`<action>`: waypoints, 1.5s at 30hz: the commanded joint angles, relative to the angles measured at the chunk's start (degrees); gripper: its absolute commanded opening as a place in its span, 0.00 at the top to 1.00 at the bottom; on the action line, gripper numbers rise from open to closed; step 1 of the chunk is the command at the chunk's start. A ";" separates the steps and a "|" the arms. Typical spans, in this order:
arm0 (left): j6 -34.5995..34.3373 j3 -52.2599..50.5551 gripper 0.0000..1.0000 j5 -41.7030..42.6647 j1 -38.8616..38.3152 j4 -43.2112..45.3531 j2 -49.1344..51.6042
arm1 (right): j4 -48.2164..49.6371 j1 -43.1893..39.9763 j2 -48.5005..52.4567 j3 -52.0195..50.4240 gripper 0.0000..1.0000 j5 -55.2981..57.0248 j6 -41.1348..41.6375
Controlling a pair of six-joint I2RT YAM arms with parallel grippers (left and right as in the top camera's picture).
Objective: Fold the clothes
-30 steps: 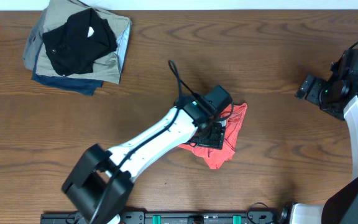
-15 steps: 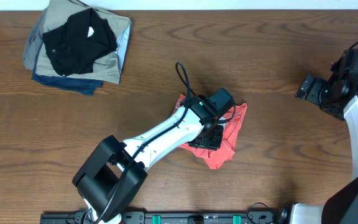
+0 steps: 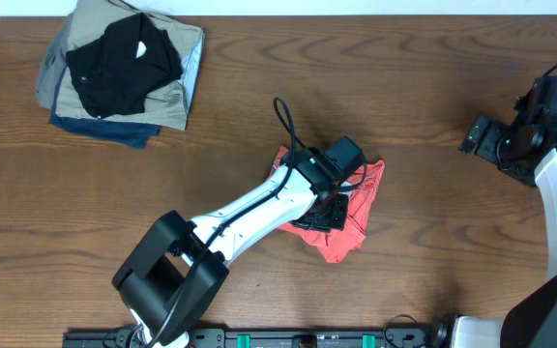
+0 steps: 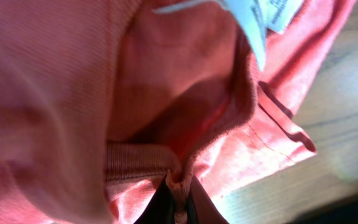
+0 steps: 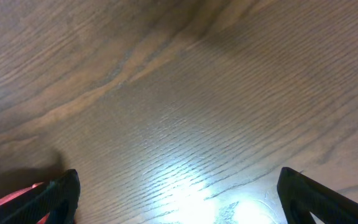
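Lying in a crumpled heap near the middle of the wooden table [image 3: 404,77], the coral-red T-shirt [image 3: 348,237] is bunched rather than spread flat; from overhead its visible part is roughly a wedge, with one corner toward the right, a small piece showing on the far side of the arm, and a tip pointing at the near edge, so its longer run goes slantwise from far right to the near tip; which way the neck faces cannot be told from above. The left gripper [image 3: 332,208] is down on top of the heap, its white arm reaching in from the near left and covering much of the cloth; in the left wrist view the T-shirt [image 4: 55,93] fills almost the whole frame, the dark tips of the left gripper [image 4: 178,208] are pinched together on a ribbed fold of the fabric at the bottom edge, and the white neck tag [image 4: 253,15] lies at the top, beside a seamed edge that rests on bare wood. The right gripper [image 3: 472,135] hangs well apart at the right side of the table; in its own view the right gripper [image 5: 179,205] stands with its fingers spread wide over bare wood, holding nothing. A stack of folded garments [image 3: 167,101], a black garment [image 3: 124,58] on top, sits at the far left corner, well away from the T-shirt.
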 commanded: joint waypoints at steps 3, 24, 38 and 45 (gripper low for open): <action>0.13 0.83 0.94 2.64 -1.11 0.07 -7.72 | -0.07 -0.31 -0.09 0.46 0.01 0.00 0.31; -3.85 0.72 0.94 2.56 -15.52 8.13 -2.12 | -0.07 -0.31 -0.09 0.46 0.01 0.00 0.31; -2.54 3.10 0.48 8.44 -15.72 8.37 1.05 | -0.07 -0.31 -0.09 0.46 0.01 0.00 0.31; 0.83 6.45 0.47 0.92 -13.00 2.84 -6.84 | -0.07 -0.31 -0.09 0.46 0.01 0.00 0.31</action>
